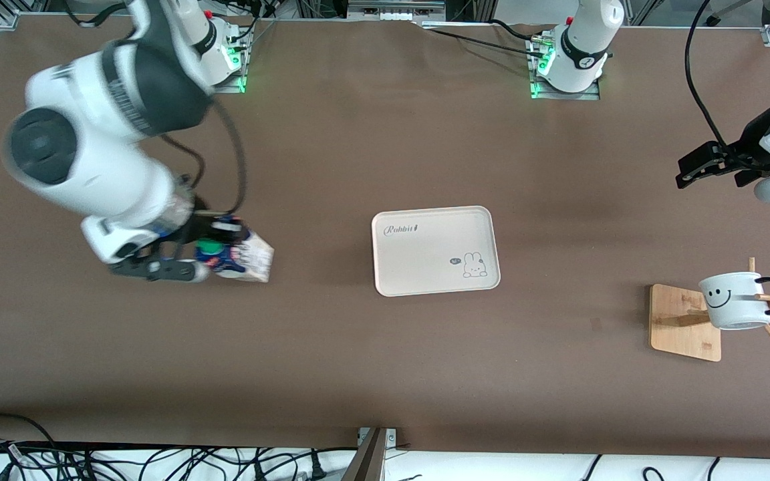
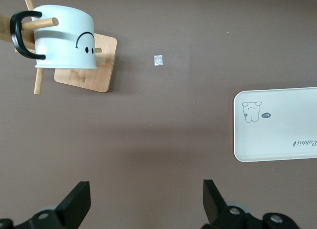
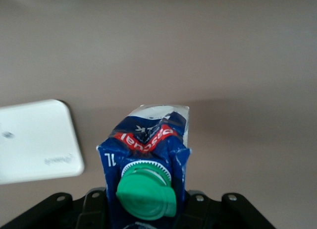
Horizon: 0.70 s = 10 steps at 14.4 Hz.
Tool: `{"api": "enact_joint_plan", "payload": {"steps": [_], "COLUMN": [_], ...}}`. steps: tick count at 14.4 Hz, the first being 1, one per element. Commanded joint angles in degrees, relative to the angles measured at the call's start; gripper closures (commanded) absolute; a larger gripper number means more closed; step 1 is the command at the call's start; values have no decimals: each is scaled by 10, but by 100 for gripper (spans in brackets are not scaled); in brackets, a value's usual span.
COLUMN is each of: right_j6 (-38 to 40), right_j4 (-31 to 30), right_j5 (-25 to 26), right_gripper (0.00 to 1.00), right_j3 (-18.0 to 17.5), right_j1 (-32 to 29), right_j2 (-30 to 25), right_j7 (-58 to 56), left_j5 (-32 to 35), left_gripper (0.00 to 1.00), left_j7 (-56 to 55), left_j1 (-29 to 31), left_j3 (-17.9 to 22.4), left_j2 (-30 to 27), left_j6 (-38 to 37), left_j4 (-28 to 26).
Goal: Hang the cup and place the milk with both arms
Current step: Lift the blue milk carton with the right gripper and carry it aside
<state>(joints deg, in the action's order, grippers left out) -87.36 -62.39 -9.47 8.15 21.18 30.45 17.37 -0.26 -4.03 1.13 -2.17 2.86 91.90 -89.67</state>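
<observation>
Right hand (image 1: 214, 257) at middle left of the front frame pinched the milk (image 1: 241, 257) by its upper part, green cap showing between the fingers in the right wrist view; carton tilted, whether lifted off the counter (image 1: 385, 374) or touching it I could not tell. The tray (image 1: 434, 250) lay at frame centre, to the right of the carton in that view, so the carry likely ran toward the left arm's end. Cup (image 1: 734, 300) hung on the rack (image 1: 686, 324) at lower right by its handle; left hand (image 1: 696, 167) waited above it in frame, spread and empty.
</observation>
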Motion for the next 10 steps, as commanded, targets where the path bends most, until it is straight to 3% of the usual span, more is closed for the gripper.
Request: {"api": "enact_joint_plan", "payload": {"steps": [1, 4, 10], "right_j6": [50, 74, 78], "right_j4": [15, 14, 10], "right_j5": [-6, -2, 52], "right_gripper": [65, 65, 65], "right_j3": [-7, -10, -10], "right_j1": [-76, -122, -123], "right_j2": [11, 13, 65], "right_j7": [-105, -190, -197], "left_j5": [10, 10, 10], "left_gripper": [0, 0, 0], "left_j7": [-3, -3, -3], "left_j1": [1, 1, 1], "left_j3": [1, 1, 1], "left_j2": [8, 8, 8], "left_j6": [-14, -14, -14], "left_j4": [17, 17, 15]}}
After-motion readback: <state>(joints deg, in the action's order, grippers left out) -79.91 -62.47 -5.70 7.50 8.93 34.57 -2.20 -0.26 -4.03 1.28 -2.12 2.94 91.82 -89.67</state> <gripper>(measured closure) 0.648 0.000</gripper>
